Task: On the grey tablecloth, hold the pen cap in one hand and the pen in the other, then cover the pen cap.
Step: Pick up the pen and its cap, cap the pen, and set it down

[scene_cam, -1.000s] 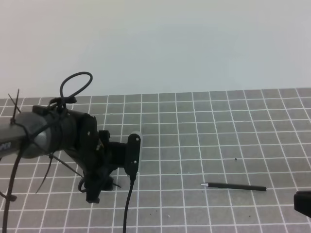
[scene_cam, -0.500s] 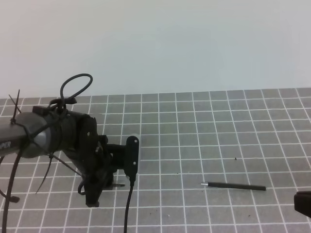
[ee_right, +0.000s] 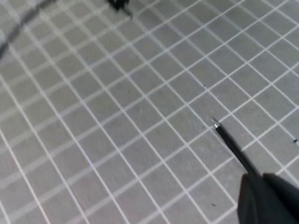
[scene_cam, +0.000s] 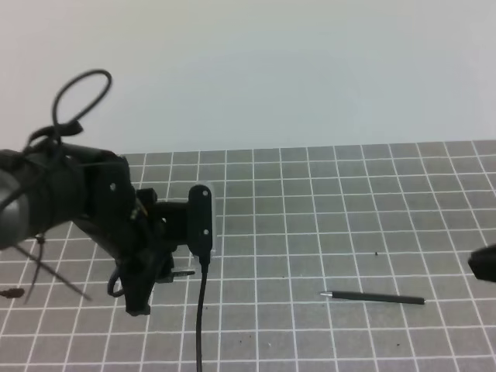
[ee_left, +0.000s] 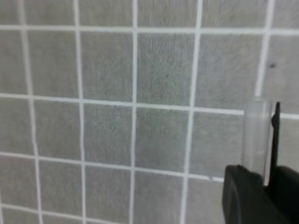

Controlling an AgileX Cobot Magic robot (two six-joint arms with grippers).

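Pen cap: stubby piece with a thin dark clip along one side (ee_left: 259, 137), body looking pale and see-through in the left wrist view; it sticks out from between the closed fingers (ee_left: 243, 196) of the left gripper (ee_left: 264, 186), above the cloth.
Pen: thin black stick, silvery tip pointing left (scene_cam: 373, 297), lying flat on the right part of the cloth, well apart from the cap.
Right gripper: dark body at the frame's lower right (ee_right: 271, 198), just beside the pen's rear end; jaws closed, holding nothing visible.
Surface: grey tablecloth (scene_cam: 310, 209) with white square grid, a few dark specks.
Room: plain pale wall behind the table.
Change: left arm has risen and shifted left since half a second ago; its jaws, wide a second ago, are now closed; pen unmoved.
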